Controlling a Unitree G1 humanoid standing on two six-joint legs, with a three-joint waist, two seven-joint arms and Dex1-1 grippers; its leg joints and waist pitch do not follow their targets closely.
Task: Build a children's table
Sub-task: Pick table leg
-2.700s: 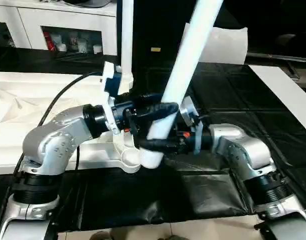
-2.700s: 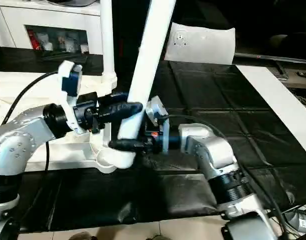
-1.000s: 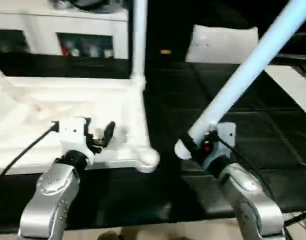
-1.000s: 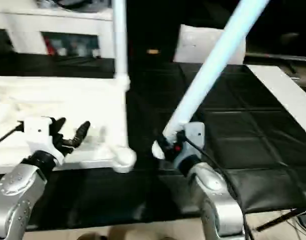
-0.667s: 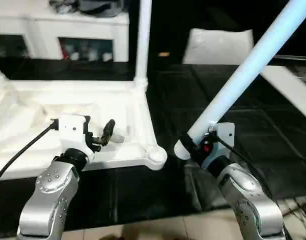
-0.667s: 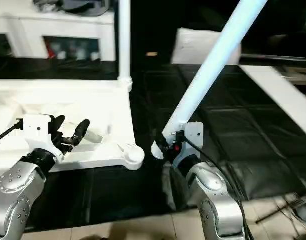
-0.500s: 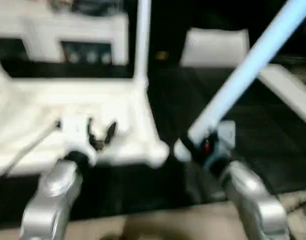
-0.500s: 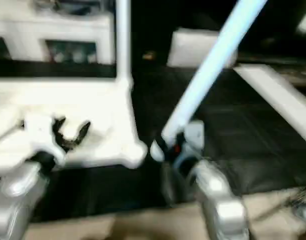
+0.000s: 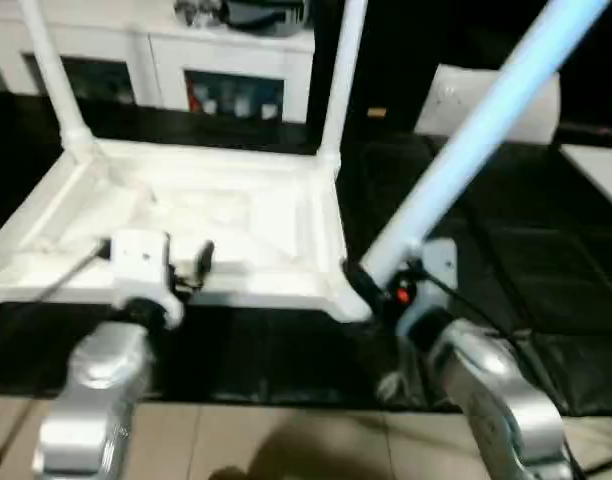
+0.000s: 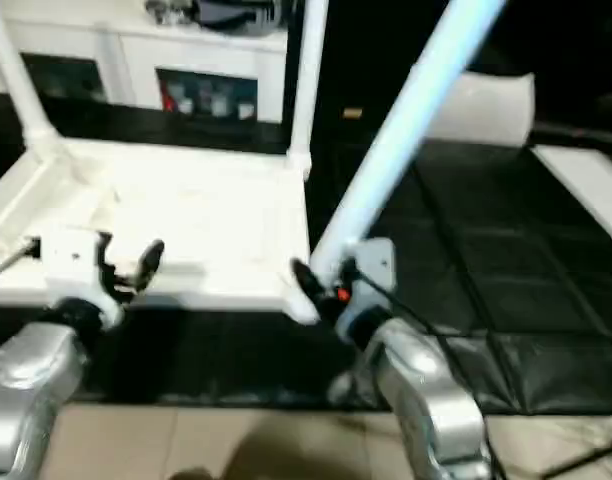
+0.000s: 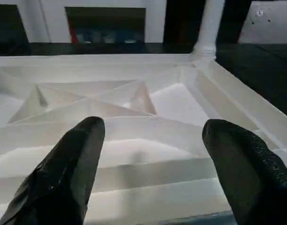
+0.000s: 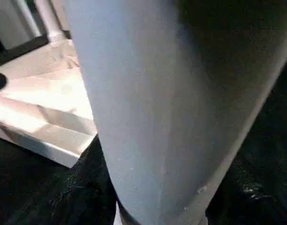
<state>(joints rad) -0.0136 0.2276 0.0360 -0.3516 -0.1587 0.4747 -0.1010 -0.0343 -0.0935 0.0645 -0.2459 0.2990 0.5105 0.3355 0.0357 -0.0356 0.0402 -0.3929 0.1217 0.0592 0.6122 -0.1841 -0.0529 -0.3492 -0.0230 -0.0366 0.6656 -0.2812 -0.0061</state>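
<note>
The white tabletop (image 9: 226, 215) lies upside down, ribs showing, on the black mat. One leg (image 9: 48, 75) stands in its far left corner and another leg (image 9: 342, 80) in its far right corner. My left gripper (image 10: 129, 258) hovers open just before the near rim, with nothing between its fingers (image 11: 73, 173). My right gripper (image 9: 374, 283) is shut on the lower end of a third leg (image 9: 476, 125), which tilts up and to the right. That leg's bottom sits at the tabletop's near right corner (image 9: 350, 302); the socket itself is hidden.
A black mat (image 9: 506, 260) covers the table to the right of the tabletop. A white bag (image 9: 531, 100) and a white board strip (image 9: 598, 170) lie at the back right. White cabinets (image 9: 236, 60) stand behind. Tiled floor (image 9: 246, 440) lies below the near edge.
The head camera has shifted, bringing the whole tabletop into view. The held leg's lower end has closed the gap to the near right corner. My left gripper stays open by the near rim.
</note>
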